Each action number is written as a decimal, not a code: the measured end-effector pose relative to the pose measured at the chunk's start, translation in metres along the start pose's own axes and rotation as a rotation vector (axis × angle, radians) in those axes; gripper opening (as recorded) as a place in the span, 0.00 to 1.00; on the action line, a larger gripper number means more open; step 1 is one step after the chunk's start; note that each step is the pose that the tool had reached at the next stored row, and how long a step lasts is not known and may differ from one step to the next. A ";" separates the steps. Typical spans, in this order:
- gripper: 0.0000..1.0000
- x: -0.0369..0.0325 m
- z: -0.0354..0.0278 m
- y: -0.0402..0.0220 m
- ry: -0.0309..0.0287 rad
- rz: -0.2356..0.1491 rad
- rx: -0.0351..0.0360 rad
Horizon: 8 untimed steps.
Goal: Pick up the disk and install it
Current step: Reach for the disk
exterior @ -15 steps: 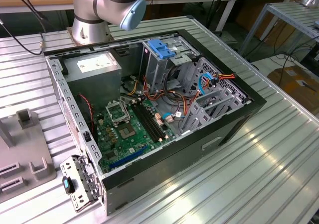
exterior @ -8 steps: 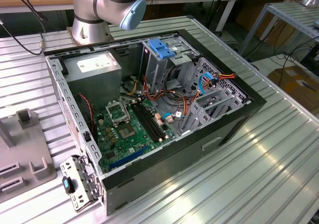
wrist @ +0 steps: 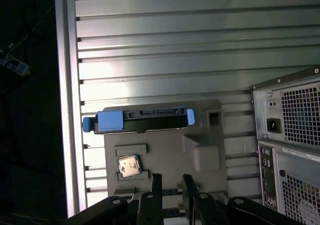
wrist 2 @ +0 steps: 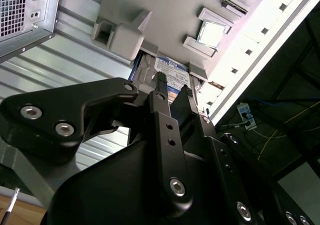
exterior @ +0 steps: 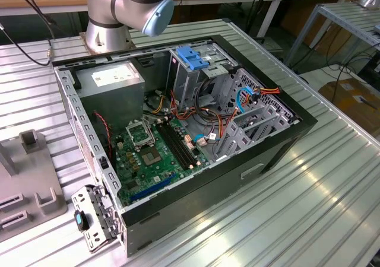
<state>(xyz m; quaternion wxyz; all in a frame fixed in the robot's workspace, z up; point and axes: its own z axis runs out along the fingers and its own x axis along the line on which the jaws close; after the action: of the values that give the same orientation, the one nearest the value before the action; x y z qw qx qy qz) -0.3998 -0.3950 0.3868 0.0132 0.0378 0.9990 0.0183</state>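
The disk (wrist: 140,121), grey metal in bright blue rails, stands on its edge in a slot at the rim of a grey fixture plate (wrist: 165,152). In the second wrist view its labelled face (wrist 2: 170,69) shows just beyond my black fingertips. My gripper (wrist: 171,179) (wrist 2: 173,85) hovers above the disk, roughly in line with it and apart from it. Its fingers stand open with a narrow gap and nothing between them. The open computer case (exterior: 178,130) lies on the ribbed table, and its grey drive cage with a blue latch (exterior: 193,56) is at the back.
A processor chip (wrist: 128,166) (wrist 2: 212,33) rests in a pocket of the fixture plate, beside raised grey blocks (wrist: 205,157). The case's rear panel (wrist: 290,135) stands close to the fixture. The table edge (wrist: 65,110) runs just past the disk's end. Cables crowd the case interior (exterior: 214,124).
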 end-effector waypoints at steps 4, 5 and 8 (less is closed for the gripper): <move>0.31 0.0001 0.0001 0.0013 -0.0001 0.000 0.0020; 0.31 0.0001 0.0001 0.0014 -0.0001 0.000 0.0022; 0.31 0.0001 0.0001 0.0019 -0.0002 0.000 0.0030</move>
<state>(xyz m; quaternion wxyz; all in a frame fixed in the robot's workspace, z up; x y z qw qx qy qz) -0.3998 -0.3930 0.3868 0.0133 0.0378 0.9991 0.0168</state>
